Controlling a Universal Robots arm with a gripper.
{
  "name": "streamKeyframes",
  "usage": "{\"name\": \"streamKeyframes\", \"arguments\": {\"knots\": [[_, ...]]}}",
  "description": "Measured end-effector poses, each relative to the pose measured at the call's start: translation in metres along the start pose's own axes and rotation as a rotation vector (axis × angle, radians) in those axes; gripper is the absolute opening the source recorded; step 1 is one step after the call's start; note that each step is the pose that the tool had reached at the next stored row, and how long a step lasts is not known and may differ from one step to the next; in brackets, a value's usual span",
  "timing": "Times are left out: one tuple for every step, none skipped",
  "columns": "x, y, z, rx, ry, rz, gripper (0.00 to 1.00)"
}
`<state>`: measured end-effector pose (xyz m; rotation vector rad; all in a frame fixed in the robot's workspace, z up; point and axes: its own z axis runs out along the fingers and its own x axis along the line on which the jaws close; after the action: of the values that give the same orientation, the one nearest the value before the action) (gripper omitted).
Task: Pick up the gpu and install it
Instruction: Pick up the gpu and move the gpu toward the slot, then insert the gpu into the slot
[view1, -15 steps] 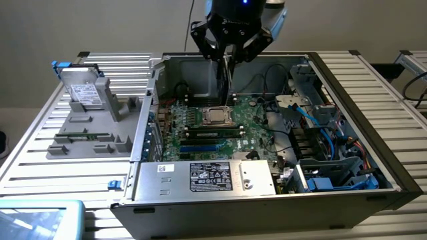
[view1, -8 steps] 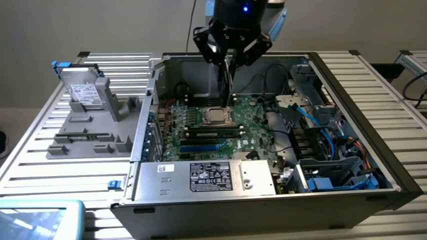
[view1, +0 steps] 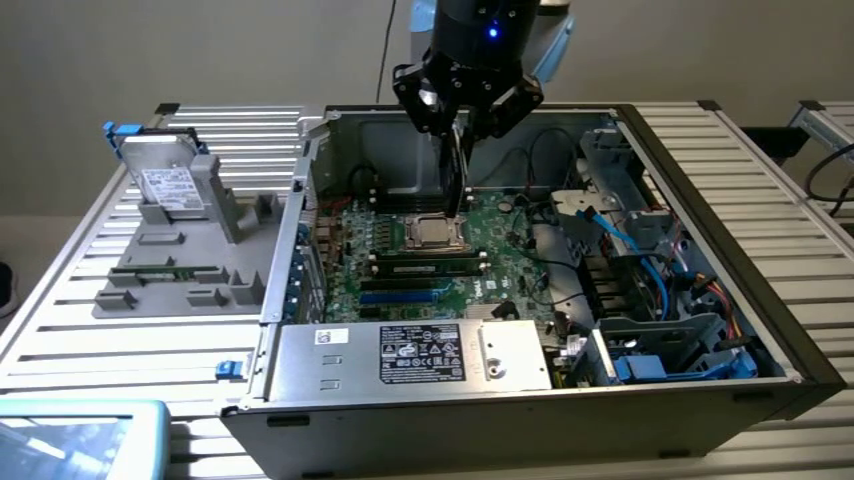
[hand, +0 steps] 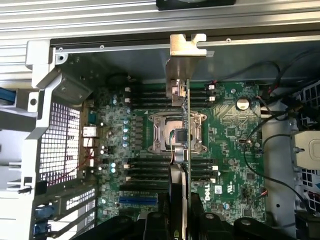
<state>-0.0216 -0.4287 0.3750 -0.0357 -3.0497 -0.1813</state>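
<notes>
Power supply (view1: 414, 355), with its white-and-black label, sits at the near end of the open case (view1: 534, 430) in the exterior view; the case lies on a slatted table (view1: 80, 350); beyond the supply lies the green board (view1: 350, 285), with blue slots, then memory sticks (view1: 427, 265), then the CPU socket (view1: 434, 232); blue cables (view1: 621, 240) run along the exterior view's right side of the case.

Above the socket hangs the gripper (view1: 462, 150), its fingers clamped on the gpu (view1: 457, 190); the card is held on edge and upright, inside the case walls, over the far half of the board; whether its lower edge touches anything cannot be told.

From the wrist, the gripper (hand: 181, 175) pinches the gpu (hand: 189, 120) seen edge-on, a thin green line crossing over the CPU socket (hand: 177, 132); its metal bracket (hand: 185, 55) reaches to the case's rear wall.

Off to the exterior view's left, outside the case, a grey fixture (view1: 174, 280) stands on the table; farther back on it leans a silver drive (view1: 167, 180) with blue tabs.
</notes>
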Motion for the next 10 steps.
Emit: {"name": "streamKeyframes", "arguments": {"knots": [[0.0000, 0.0000, 0.0000, 0.0001, 0.0000, 0.000, 0.28], [0.0000, 0.0000, 0.0000, 0.0001, 0.0001, 0.000, 0.28], [0.0000, 0.0000, 0.0000, 0.0000, 0.0000, 0.000, 0.28], [0.0000, 0.0000, 0.0000, 0.0001, 0.0000, 0.000, 0.28], [0.0000, 0.0000, 0.0000, 0.0001, 0.0000, 0.000, 0.28], [-0.0001, 0.0000, 0.0000, 0.0002, 0.0001, 0.000, 0.28], [-0.0002, 0.0000, 0.0000, 0.0003, 0.0002, -0.002, 0.28], [-0.0002, 0.0000, 0.0000, 0.0002, 0.0008, -0.006, 0.28], [-0.0002, 0.0000, 0.0000, 0.0001, 0.0022, -0.018, 0.28], [-0.0003, 0.0000, 0.0001, -0.0002, 0.0043, -0.035, 0.28]]}}
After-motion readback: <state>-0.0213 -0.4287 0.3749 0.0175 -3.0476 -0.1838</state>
